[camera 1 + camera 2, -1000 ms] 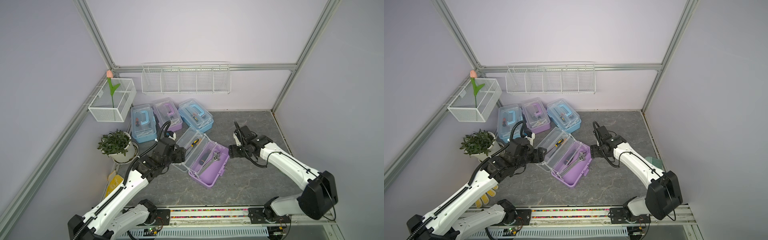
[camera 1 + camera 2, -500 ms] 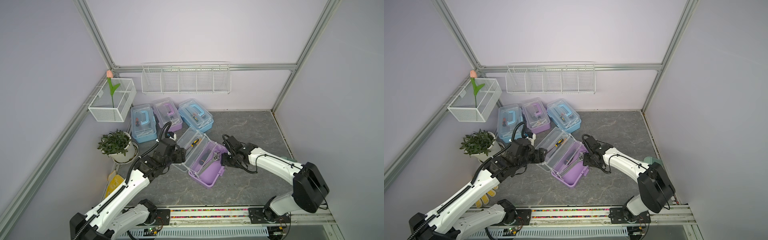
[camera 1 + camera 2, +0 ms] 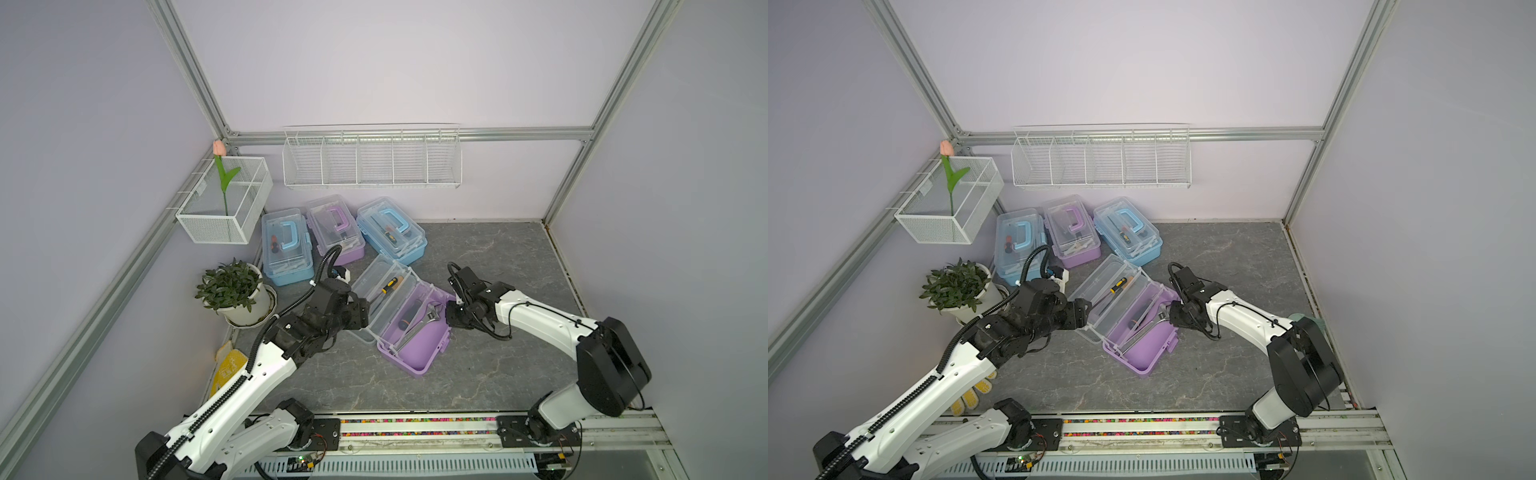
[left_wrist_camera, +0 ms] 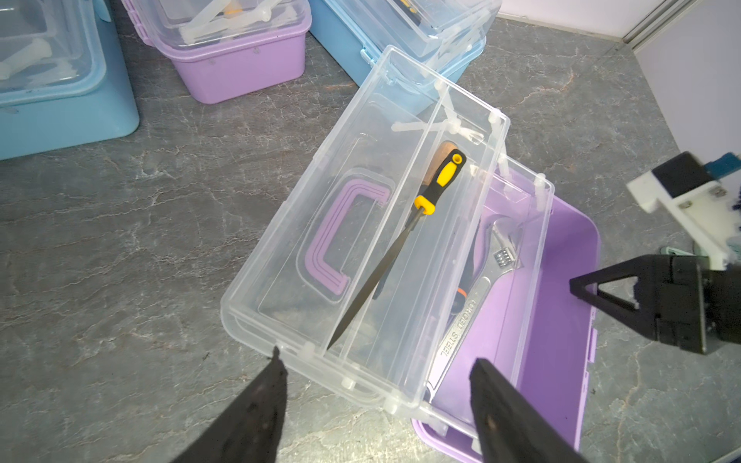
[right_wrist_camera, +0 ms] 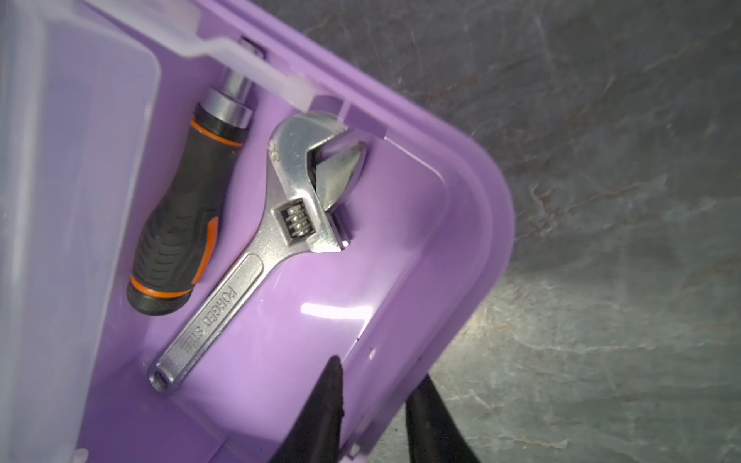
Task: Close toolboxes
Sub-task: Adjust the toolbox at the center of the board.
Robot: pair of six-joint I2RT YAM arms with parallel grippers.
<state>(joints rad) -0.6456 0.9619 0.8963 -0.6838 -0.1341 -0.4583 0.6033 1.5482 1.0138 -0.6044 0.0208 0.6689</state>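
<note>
1. Lying open in the middle of the grey worktop (image 3: pixel 498 257), the open purple toolbox (image 3: pixel 419 349) has its clear lid (image 4: pixel 320 224) folded out flat toward the left arm, with the purple handle (image 4: pixel 328 236) showing through it.
2. A yellow-handled file (image 4: pixel 439 180) lies slantwise on the clear plastic just beside that handle.
3. Down in the purple base sit a silver wrench (image 5: pixel 256 260) and a black-and-orange screwdriver (image 5: pixel 176 240), side by side but not touching.
4. The left claw (image 4: pixel 377 356) is spread wide at the near end of the lid, one finger (image 4: pixel 260 401) right at the lid's edge, the other over the purple base; it holds nothing.
5. The right claw (image 5: pixel 377 371) is drawn in narrow on the base's side wall, one finger (image 5: pixel 324 405) inside, the other outside, closing on the wall between them.
6. In both top views the right claw sits at the far corner of the base, opposite the left arm.
7. Three closed toolboxes, light blue (image 3: pixel 286 249), purple (image 3: pixel 336 232) and light blue (image 3: pixel 392 230), stand in a row near the back wall, lids down.
8. A potted plant (image 3: pixel 232 286) stands near the left arm.
</note>
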